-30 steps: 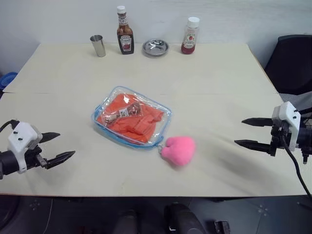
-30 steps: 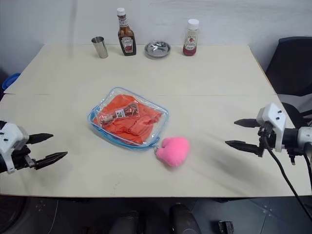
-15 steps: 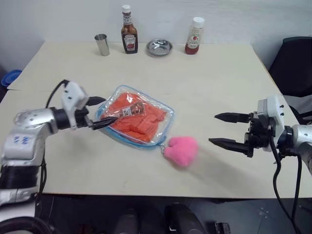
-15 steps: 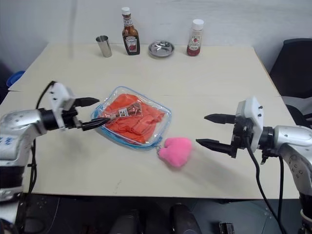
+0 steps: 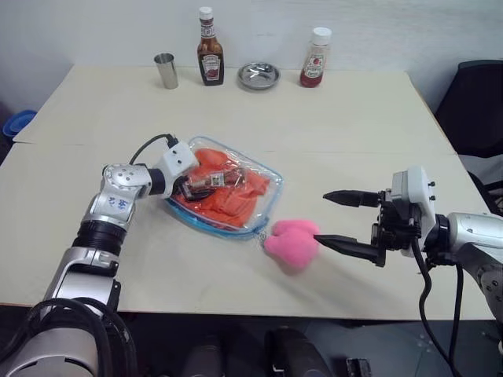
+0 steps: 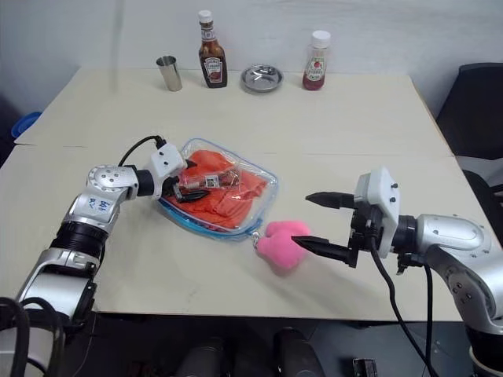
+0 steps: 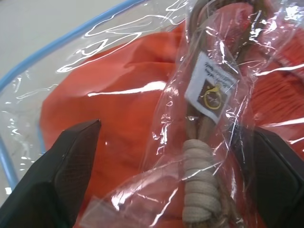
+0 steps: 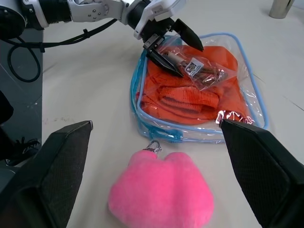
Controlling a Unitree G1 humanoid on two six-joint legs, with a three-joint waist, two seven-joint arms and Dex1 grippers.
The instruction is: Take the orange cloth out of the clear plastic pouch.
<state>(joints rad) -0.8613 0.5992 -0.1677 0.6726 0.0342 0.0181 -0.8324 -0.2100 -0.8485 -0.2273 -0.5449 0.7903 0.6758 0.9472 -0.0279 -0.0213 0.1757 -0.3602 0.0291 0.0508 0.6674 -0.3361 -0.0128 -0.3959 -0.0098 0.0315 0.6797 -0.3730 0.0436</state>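
Beige table [image 5: 354, 118], white wall [image 5: 377, 23]

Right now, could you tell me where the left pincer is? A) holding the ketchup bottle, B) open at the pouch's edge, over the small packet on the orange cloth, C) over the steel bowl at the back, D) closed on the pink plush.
B: the left pincer stands open at the clear plastic pouch, its fingers either side of the small packet over the orange cloth.

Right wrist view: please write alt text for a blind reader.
The left tool, open, reaches over a clear pouch holding an orange cloth. A pink plush toy lies beside the pouch on the table.
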